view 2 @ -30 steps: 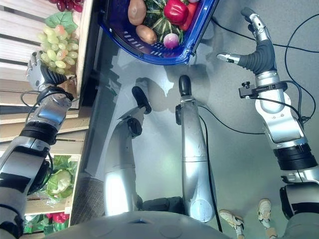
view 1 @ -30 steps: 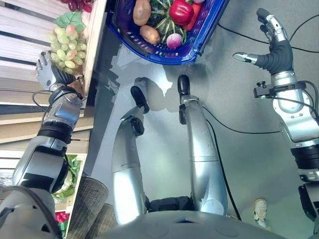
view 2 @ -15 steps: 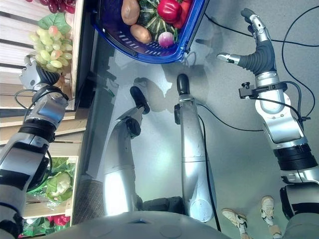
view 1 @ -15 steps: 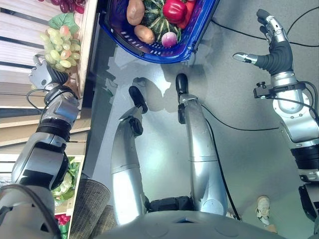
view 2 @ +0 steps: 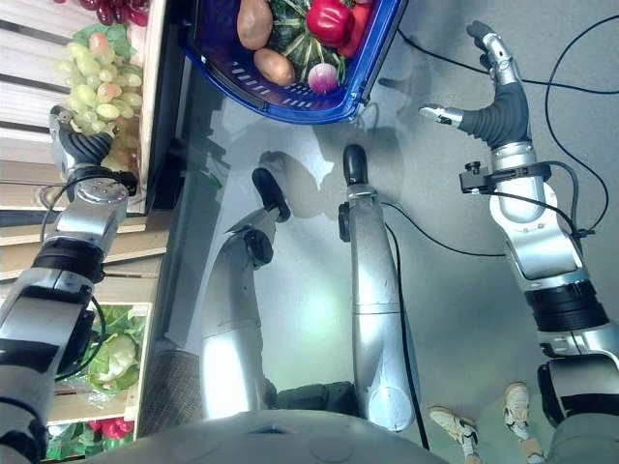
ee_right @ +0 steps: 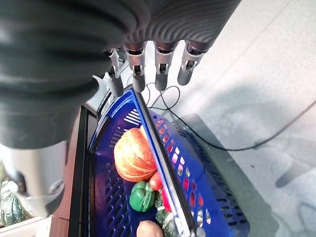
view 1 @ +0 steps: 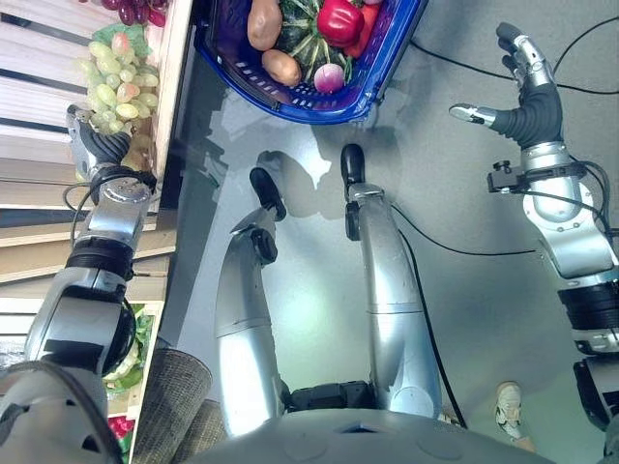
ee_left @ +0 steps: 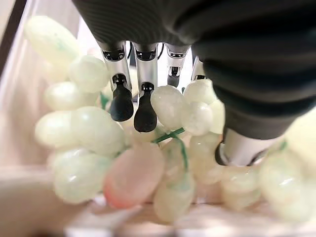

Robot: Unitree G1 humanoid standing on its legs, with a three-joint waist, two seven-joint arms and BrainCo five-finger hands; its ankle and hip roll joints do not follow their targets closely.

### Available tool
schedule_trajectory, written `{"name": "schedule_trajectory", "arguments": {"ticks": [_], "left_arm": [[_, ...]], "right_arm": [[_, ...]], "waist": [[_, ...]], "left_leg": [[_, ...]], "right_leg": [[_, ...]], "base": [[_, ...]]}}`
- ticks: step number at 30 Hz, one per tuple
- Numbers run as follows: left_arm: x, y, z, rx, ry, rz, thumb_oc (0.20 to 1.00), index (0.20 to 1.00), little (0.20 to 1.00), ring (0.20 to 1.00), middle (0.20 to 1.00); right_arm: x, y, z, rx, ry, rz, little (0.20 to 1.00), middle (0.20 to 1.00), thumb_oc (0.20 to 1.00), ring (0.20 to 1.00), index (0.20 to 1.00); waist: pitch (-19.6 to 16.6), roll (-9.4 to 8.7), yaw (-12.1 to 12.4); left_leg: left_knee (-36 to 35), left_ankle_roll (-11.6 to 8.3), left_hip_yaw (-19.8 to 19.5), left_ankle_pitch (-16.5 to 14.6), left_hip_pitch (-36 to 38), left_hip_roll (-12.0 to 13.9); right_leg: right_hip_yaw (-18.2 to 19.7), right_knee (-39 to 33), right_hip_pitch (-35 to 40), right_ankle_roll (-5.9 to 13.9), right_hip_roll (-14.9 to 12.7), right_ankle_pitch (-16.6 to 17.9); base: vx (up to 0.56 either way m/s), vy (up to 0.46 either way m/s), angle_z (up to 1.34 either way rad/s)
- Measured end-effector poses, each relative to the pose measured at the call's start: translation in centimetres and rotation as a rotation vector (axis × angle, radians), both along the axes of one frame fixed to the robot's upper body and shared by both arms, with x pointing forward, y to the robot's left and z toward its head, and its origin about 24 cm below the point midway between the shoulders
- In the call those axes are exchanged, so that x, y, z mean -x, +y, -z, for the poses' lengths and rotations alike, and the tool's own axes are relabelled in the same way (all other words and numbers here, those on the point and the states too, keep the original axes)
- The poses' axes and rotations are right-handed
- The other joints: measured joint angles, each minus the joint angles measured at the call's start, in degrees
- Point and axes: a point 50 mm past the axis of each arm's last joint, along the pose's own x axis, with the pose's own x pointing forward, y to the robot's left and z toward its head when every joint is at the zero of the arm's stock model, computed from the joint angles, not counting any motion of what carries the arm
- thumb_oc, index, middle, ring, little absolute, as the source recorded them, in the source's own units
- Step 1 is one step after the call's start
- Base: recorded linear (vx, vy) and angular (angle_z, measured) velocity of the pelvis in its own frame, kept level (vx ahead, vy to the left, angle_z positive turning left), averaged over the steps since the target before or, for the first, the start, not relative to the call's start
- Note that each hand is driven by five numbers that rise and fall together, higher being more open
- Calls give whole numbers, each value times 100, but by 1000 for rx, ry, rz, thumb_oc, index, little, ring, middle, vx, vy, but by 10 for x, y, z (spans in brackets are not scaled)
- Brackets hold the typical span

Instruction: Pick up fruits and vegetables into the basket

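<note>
— Left hand [view 1: 94, 145]?
— At ten o'clock in the head view, over the wooden slatted crate [view 1: 172, 87], reaching into the bunch of pale green grapes with a few pink ones [view 1: 114, 87]. In the wrist view, dark-tipped fingers [ee_left: 121, 103] bent down among the grapes [ee_left: 123, 163], thumb coming in from the other side. Curled about the cluster, tips touching the berries; bunch resting in the crate, by the crate's wall on the basket side.
— Right hand [view 2: 495, 101]?
— At two o'clock, held over bare grey floor [view 1: 464, 319], well apart from everything. Fingers straight and spread, thumb out to the side, nothing in the palm. Same in its wrist view: fingers [ee_right: 160, 74] extended above the basket.
— Basket?
— Blue plastic mesh basket [view 1: 372, 82] at twelve o'clock, on the floor just beside the crate. Inside: a red bell pepper [view 1: 350, 19], two brown potatoes [view 1: 281, 67], a dark green ribbed squash [view 1: 308, 29] and a small pink-and-white radish-like root [view 1: 329, 78] near the rim. From the right wrist, also an orange ribbed pumpkin [ee_right: 132, 155] and a green pepper [ee_right: 141, 196].
— Anything else?
— Dark red grapes [view 1: 135, 6] at eleven o'clock. Leafy green cabbage [view 2: 114, 356] on a lower shelf at eight o'clock. A person's white shoes [view 2: 453, 425] at five o'clock.
</note>
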Motion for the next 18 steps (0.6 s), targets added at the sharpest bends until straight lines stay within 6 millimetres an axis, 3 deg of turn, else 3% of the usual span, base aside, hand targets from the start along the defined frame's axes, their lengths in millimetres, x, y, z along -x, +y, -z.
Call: {"name": "schedule_trajectory", "arguments": {"ticks": [5, 18], "left_arm": [[-3, -6, 6, 266, -41, 205, 200, 200, 200, 200, 200], [12, -46, 23, 478, -137, 491, 200, 200, 200, 200, 200]], "right_arm": [[0, 3, 7, 10, 34, 2, 1000, 1000, 1000, 1000, 1000], [10, 12, 37, 110, 116, 11, 1000, 1000, 1000, 1000, 1000]], "waist": [[2, -3, -37], [11, -18, 0]], "left_leg": [[-102, 1, 1, -2, 192, -73], [-177, 189, -7, -66, 710, -305]], "right_leg": [[-19, -167, 246, -85, -60, 51], [5, -284, 880, 22, -240, 8]], "base": [[-5, 32, 4], [-6, 24, 6]]}}
